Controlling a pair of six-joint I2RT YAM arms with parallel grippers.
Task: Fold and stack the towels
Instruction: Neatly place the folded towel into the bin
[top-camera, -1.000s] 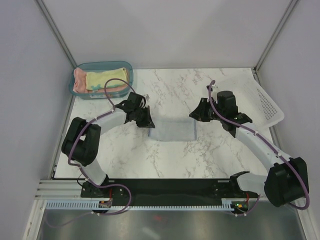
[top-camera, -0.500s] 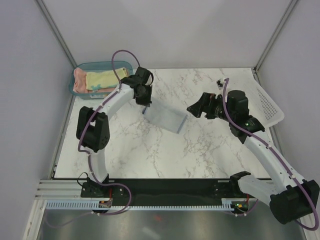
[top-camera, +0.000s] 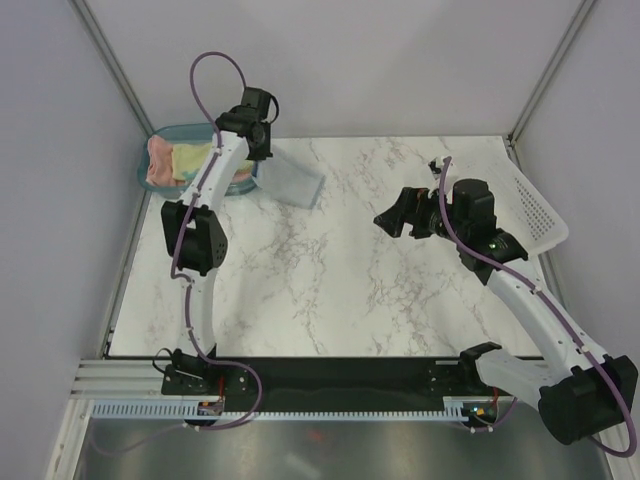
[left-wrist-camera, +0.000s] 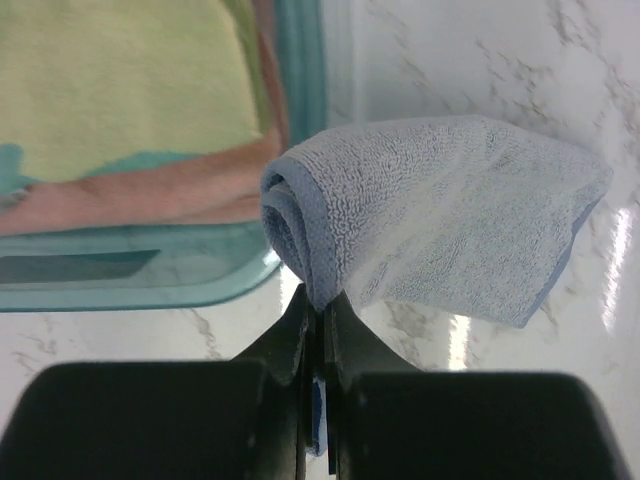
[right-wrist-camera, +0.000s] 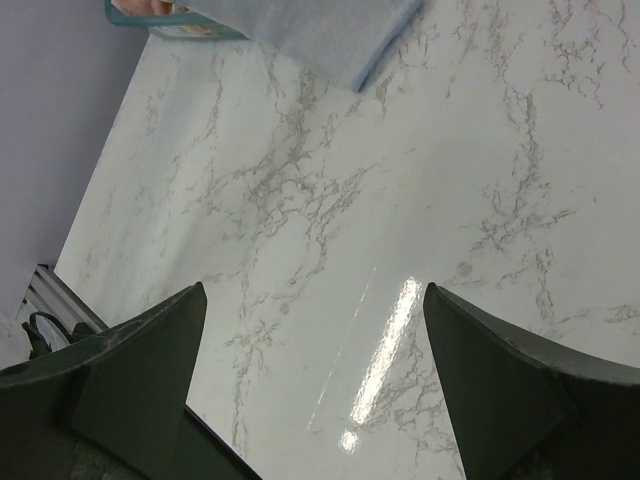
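Note:
A folded light blue towel (top-camera: 290, 183) hangs in the air just right of the teal bin (top-camera: 168, 138), pinched at one folded edge by my left gripper (top-camera: 262, 152). In the left wrist view the blue towel (left-wrist-camera: 440, 215) droops from the shut left gripper (left-wrist-camera: 320, 305). The bin holds a folded pale yellow towel (left-wrist-camera: 120, 90) lying on a salmon-pink towel (left-wrist-camera: 150, 190). My right gripper (top-camera: 398, 218) hovers open over the middle of the marble table, its fingers (right-wrist-camera: 130, 370) wide apart with nothing between them. A corner of the blue towel (right-wrist-camera: 330, 35) shows at the top of the right wrist view.
A white perforated basket (top-camera: 530, 205) stands at the table's right edge, behind my right arm. Grey walls close in the back and both sides. The marble tabletop (top-camera: 330, 290) lies between the two arms.
My left gripper lifted the blue towel off the table and carried it back and left to the bin's side. My right gripper opened wide and rose a little.

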